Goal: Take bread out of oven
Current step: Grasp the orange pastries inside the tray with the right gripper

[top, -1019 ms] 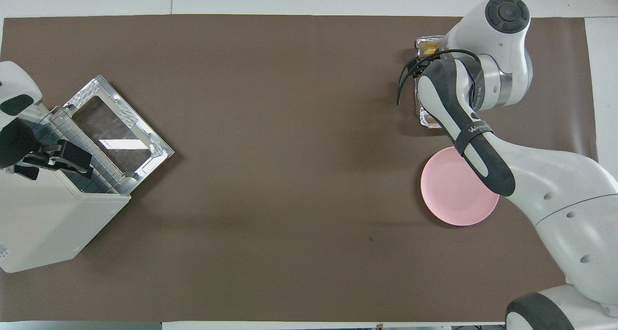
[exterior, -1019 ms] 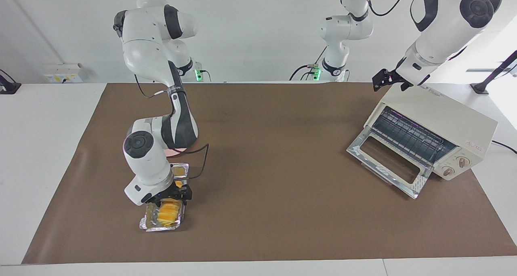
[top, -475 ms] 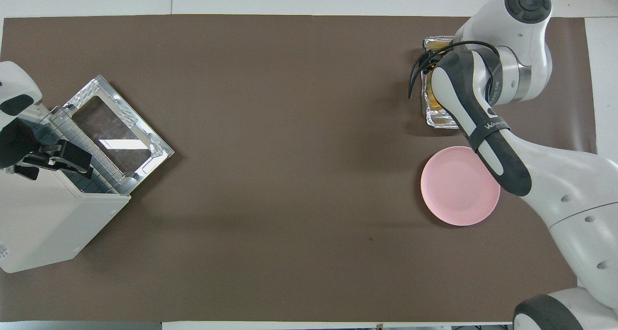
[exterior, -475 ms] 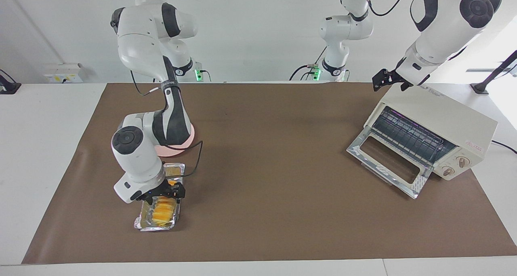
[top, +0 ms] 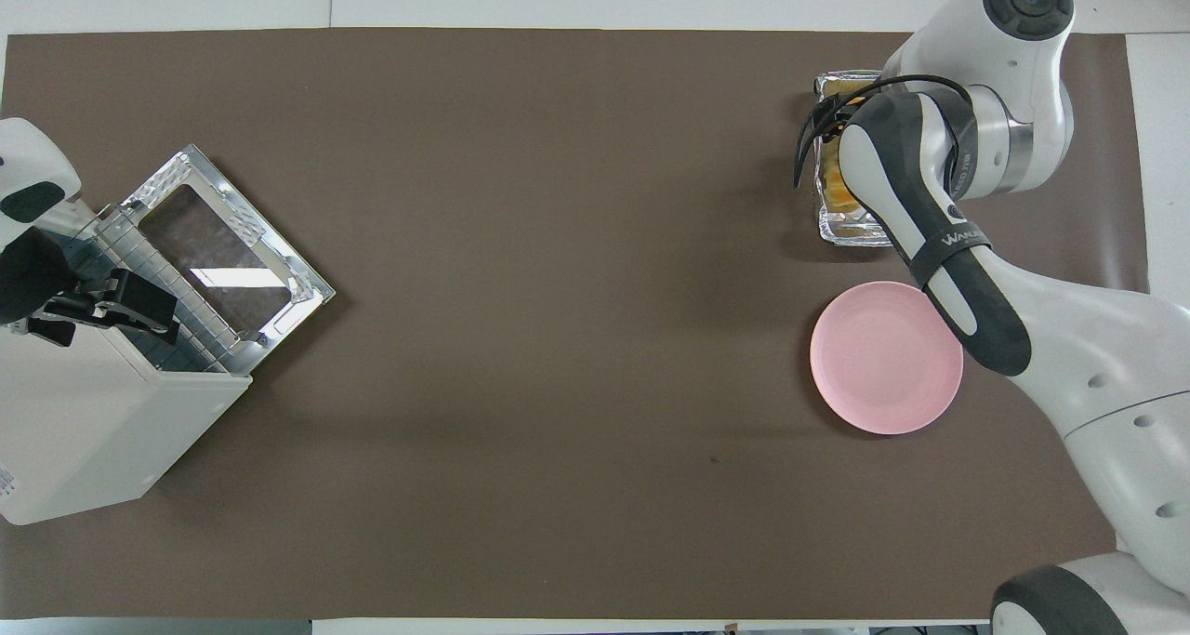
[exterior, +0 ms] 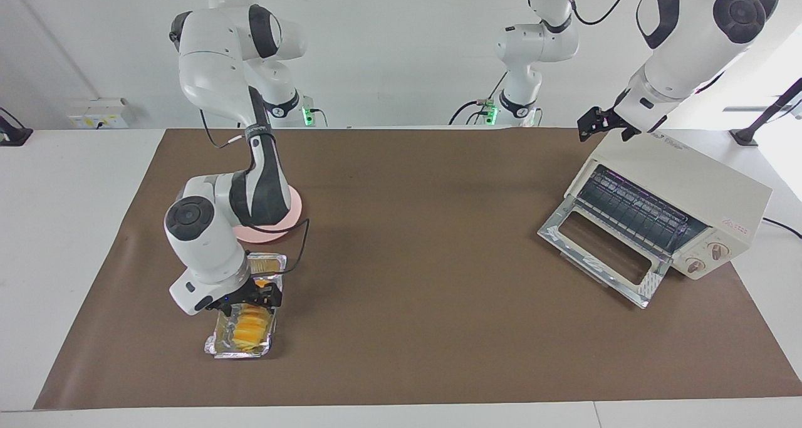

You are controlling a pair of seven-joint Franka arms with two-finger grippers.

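The worktop point(exterior: 438, 328) is covered by a brown mat. The oven point(exterior: 683, 196) stands open at the left arm's end, its rack bare. The left hand point(exterior: 601, 126) is parked over its top, fingers apart. The bread point(exterior: 247, 331) lies in a foil tray point(exterior: 216, 346) at the right arm's end, long axis running away from the robots. The right hand point(exterior: 263, 295) hangs directly above it, fingers apart, nothing gripped.

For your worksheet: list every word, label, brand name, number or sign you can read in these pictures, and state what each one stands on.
"WANA...": white letters on the black band of the right arm's white forearm; the rest is cut off.
Dark lettering on the top of the cream-white boxy toaster oven: too small to read.
Small red marking above the oven's two round knobs: too small to read.
Label at the oven's lower corner: too small to read.
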